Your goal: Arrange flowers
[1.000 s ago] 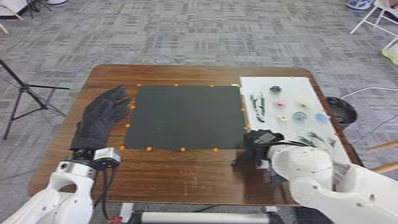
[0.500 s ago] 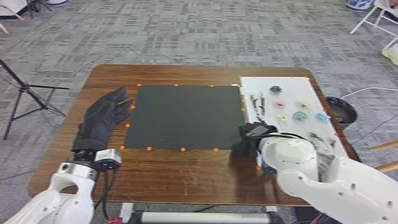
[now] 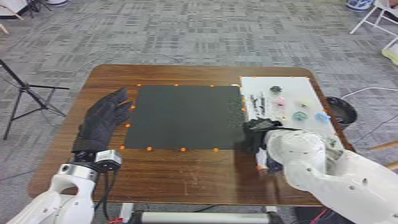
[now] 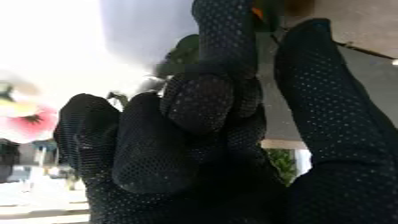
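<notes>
- Your right hand is over the near right corner of the dark mat, by the left edge of the white board. Its fingers are curled, and from the wrist you get green leaves poking out past them, so I'd say you've got a leafy sprig by its stem.
- Sprig position: from the head, a faint bit of greenery sits just beyond those fingers, around the mat's right edge. Looks like its long axis runs roughly away from you, but it's too thin to be sure of the angle.
- That's what the next move hangs on, imo. The sprig is already over the mat's right edge, so it's just lowering it flat. The right hand is way nearer, so let it do the job.
- Your left hand is at the mat's far side from there, fingers loose and straight, nothing in them.
- Watch the leaf end, it could brush the dark stems on the board. The pink flower and blue flower are farther right, so they should be fine.
</notes>
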Controlling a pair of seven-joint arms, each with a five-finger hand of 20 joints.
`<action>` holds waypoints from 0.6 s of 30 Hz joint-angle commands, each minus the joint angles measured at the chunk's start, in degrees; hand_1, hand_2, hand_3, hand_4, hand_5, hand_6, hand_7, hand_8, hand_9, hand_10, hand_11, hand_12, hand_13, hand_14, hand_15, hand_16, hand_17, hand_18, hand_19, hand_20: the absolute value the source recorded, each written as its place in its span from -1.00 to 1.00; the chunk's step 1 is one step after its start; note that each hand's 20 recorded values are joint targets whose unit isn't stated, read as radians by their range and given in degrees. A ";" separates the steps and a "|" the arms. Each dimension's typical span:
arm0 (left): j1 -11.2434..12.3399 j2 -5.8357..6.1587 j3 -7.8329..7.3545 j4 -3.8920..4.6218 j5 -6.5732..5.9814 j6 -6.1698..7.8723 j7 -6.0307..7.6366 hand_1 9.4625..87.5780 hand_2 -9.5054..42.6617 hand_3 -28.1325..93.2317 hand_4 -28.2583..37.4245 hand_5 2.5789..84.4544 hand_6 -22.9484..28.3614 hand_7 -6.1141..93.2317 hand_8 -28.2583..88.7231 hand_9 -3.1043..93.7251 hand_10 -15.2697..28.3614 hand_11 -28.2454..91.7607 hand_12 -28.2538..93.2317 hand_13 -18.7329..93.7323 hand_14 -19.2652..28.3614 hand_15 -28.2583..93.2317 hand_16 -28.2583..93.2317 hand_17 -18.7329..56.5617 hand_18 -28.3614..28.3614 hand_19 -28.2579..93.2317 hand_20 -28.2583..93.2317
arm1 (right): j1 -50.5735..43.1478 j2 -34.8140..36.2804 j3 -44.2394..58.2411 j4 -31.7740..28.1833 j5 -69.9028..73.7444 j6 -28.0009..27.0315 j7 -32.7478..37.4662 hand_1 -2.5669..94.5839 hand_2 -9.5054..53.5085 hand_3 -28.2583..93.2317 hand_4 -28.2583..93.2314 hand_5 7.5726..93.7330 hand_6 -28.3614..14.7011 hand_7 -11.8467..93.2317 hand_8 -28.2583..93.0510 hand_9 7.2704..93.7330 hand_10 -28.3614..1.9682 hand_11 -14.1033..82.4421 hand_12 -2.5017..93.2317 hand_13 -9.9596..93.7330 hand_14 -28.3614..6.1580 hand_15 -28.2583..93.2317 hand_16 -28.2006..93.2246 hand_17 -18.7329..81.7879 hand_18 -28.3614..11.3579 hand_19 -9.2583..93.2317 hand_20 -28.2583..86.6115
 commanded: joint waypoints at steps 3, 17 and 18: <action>0.45 -1.10 -0.11 -0.33 -0.16 -0.39 -0.32 -0.52 -0.84 0.57 -0.92 -0.31 0.01 -0.43 -0.68 -0.47 0.17 -0.19 -0.21 -0.34 0.34 -0.08 -0.43 -0.76 0.66 0.09 -0.33 | -4.63 3.22 9.86 -5.95 0.28 1.41 -3.14 -0.35 -0.90 0.72 -0.92 0.65 0.30 -0.18 -0.70 0.73 0.13 0.42 -0.06 0.65 0.06 0.78 0.10 0.23 -0.72 1.00 0.60; 1.01 -1.41 -0.37 -0.54 -0.32 0.01 -0.12 -0.52 -0.83 0.57 -0.93 -0.30 0.02 -0.46 -0.68 -0.47 0.18 -0.19 -0.22 -0.35 0.34 -0.08 -0.43 -0.76 0.66 0.09 -0.33 | 2.05 9.23 -6.24 4.40 -19.44 16.76 -22.06 -0.14 -1.00 0.88 -1.00 -0.15 0.24 -0.20 -0.76 -0.23 -0.12 0.51 -0.08 0.04 -0.12 0.80 -0.01 -0.23 -0.57 0.71 0.35; 0.99 -1.38 -0.33 -0.56 -0.34 0.05 -0.12 -0.51 -0.83 0.57 -0.93 -0.30 0.02 -0.46 -0.68 -0.47 0.18 -0.19 -0.22 -0.35 0.35 -0.08 -0.44 -0.76 0.66 0.09 -0.33 | 4.78 10.53 -10.44 4.97 -20.15 20.12 -21.27 -0.12 -1.00 0.90 -1.00 -0.17 0.29 -0.17 -0.78 -0.27 -0.10 0.52 -0.06 0.00 -0.10 0.80 -0.01 -0.26 -0.55 0.66 0.35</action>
